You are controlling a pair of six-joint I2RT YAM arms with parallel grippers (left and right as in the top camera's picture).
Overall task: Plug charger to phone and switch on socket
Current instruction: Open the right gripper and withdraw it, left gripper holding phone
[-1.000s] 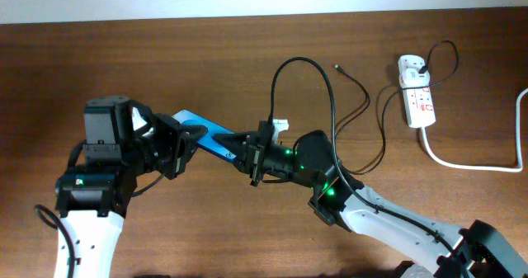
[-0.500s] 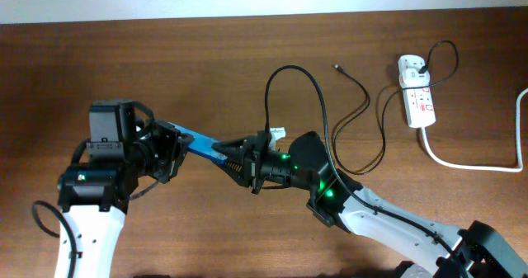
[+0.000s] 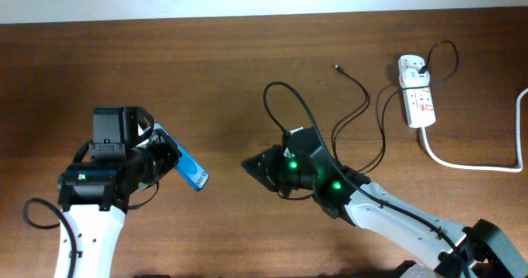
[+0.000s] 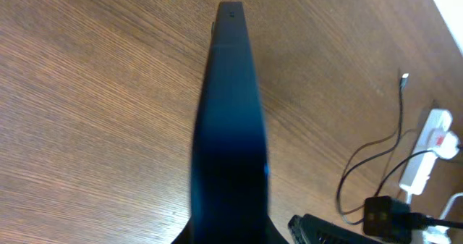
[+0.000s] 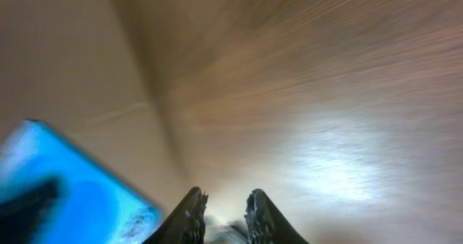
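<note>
The left hand (image 3: 167, 157) is gripping the phone (image 3: 190, 172) at centre-left. Its long axis is slanting lower-right toward the right hand (image 3: 249, 165), nearby but apart, set narrow, contents not discernible.

The phone (image 3: 186, 166) is at the left of the table (image 3: 247, 47), held on edge in the left gripper (image 3: 167, 157). The right gripper (image 3: 254, 166) lies to its right, apart from it. Behind that gripper the charger (image 3: 366, 96) loops and runs right to the socket (image 3: 417, 96) at the far right. The thick cord (image 3: 462, 164) leads nearer and rightward from the socket.
</note>
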